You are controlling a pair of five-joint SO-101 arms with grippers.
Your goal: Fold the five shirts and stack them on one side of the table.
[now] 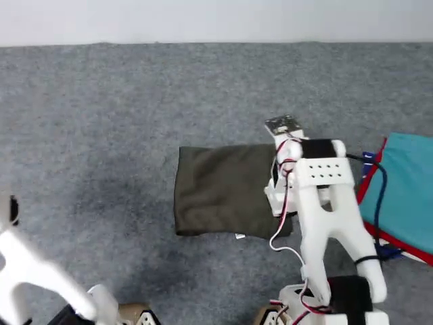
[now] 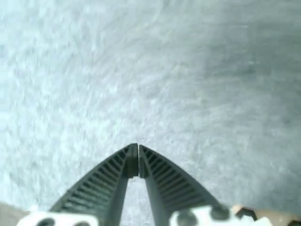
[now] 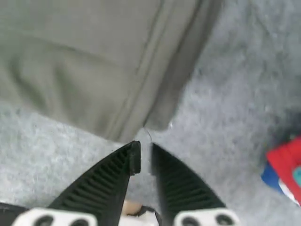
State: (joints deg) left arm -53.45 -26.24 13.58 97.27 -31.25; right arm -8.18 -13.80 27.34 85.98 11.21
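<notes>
A folded olive shirt (image 1: pixel 220 189) lies flat in the middle of the grey table. My right arm (image 1: pixel 318 176) stands over the shirt's right edge. My right gripper (image 3: pixel 145 160) hovers just off the hem of the olive shirt (image 3: pixel 94 56), its fingers a narrow gap apart and holding nothing. A teal shirt (image 1: pixel 406 189) with red and blue trim lies at the table's right edge, and its corner (image 3: pixel 282 165) appears beside the gripper. My left gripper (image 2: pixel 138 162) is shut and empty above bare grey felt. The left arm (image 1: pixel 34 271) sits at the near left corner.
Grey felt (image 1: pixel 101 122) covers the table, with wide free room left of and behind the olive shirt. A white wall runs along the far edge. The arms' bases stand at the near edge.
</notes>
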